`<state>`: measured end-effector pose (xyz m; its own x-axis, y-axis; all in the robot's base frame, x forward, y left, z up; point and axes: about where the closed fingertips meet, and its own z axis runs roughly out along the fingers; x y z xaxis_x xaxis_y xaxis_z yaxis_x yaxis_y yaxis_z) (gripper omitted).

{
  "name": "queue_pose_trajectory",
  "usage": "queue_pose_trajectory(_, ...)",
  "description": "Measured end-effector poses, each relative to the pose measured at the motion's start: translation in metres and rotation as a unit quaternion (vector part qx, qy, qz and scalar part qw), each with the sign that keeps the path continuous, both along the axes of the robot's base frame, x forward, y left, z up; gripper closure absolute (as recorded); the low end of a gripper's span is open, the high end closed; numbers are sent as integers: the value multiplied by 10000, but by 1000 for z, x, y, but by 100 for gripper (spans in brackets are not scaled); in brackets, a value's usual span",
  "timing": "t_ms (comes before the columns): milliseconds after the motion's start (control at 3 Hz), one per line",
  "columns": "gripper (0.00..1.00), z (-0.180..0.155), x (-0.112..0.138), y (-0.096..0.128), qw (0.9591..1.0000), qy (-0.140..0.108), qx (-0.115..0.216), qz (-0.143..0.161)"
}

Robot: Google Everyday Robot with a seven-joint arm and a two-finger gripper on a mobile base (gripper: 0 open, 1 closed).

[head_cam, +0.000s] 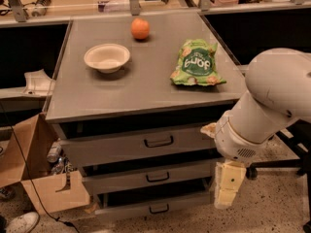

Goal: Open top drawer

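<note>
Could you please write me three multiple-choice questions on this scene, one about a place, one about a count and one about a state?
1. Where is the orange? A) on the cabinet top, behind the bowl; B) in the bowl; C) on the floor.
2. How many black drawer handles show? A) two; B) three; C) four.
3. How does the hand stand to the top drawer? A) clamped on its bar handle; B) resting on the cabinet top above it; C) apart from it, hanging pointed down at the right of the drawers.

Key: A, the orange sits on the grey top farther back than the bowl; B, each of the three drawer fronts carries one handle; C, the hand hangs beside the lower drawers, clear of the top drawer.
</note>
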<state>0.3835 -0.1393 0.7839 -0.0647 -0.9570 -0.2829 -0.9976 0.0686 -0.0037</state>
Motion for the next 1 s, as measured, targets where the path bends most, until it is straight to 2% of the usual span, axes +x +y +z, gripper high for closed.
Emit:
queue_pose_trajectory(333,0,-4,2,2,10000,-37,0,-24)
queue_pose_trajectory(1000,0,-31,58,8,9984,-180,-164,-518)
